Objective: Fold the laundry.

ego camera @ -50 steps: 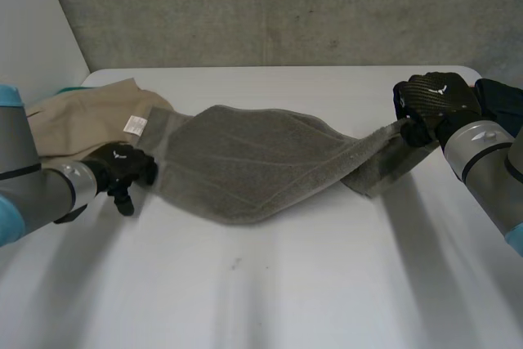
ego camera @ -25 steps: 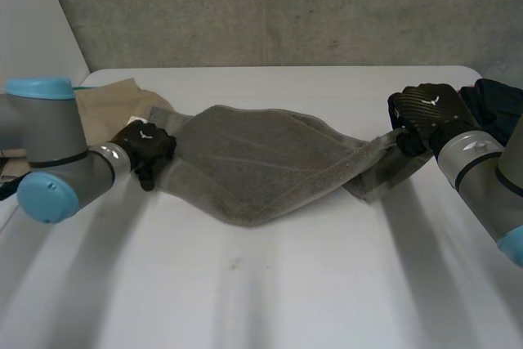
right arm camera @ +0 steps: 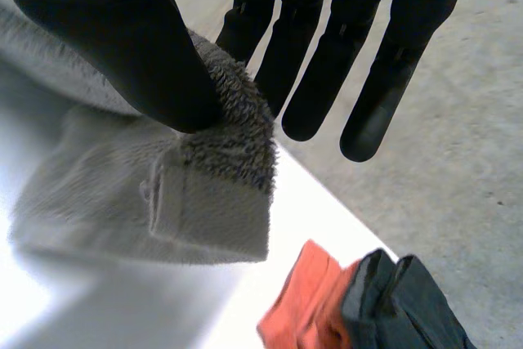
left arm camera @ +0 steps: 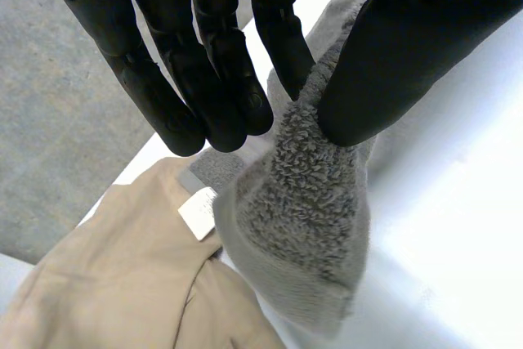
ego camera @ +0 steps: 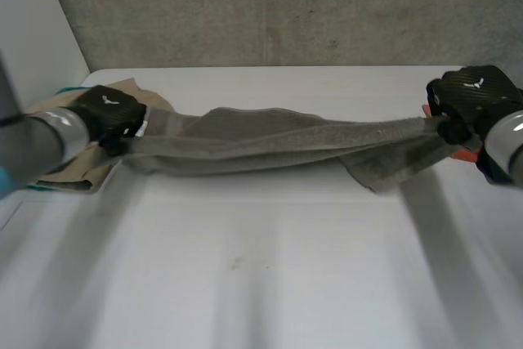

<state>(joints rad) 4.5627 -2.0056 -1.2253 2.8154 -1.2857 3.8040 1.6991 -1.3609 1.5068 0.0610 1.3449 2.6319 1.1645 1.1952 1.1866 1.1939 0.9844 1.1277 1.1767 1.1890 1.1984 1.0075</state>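
A grey towel [ego camera: 270, 146] hangs stretched in a long band between my two hands, just above the white table [ego camera: 261, 284]. My left hand [ego camera: 109, 116] pinches the towel's left end; in the left wrist view its thumb [left arm camera: 392, 63] and a finger press the fluffy towel corner [left arm camera: 302, 202] between them. At the far right my right hand [ego camera: 467, 102] holds the other end, and the right wrist view shows the thumb [right arm camera: 122, 46] pinching the towel corner [right arm camera: 212, 194] against a finger. A loose flap of towel sags to the table below the right hand.
A beige garment [ego camera: 78, 132] lies at the table's left edge under the left hand. An orange cloth [right arm camera: 306, 304] and a dark garment [right arm camera: 400, 304] lie by the right edge. The table's front half is bare.
The left hand has closed on the towel's left end and drawn it up. The right hand has pulled right. The towel, spread flat before, is now stretched taut and lifted.
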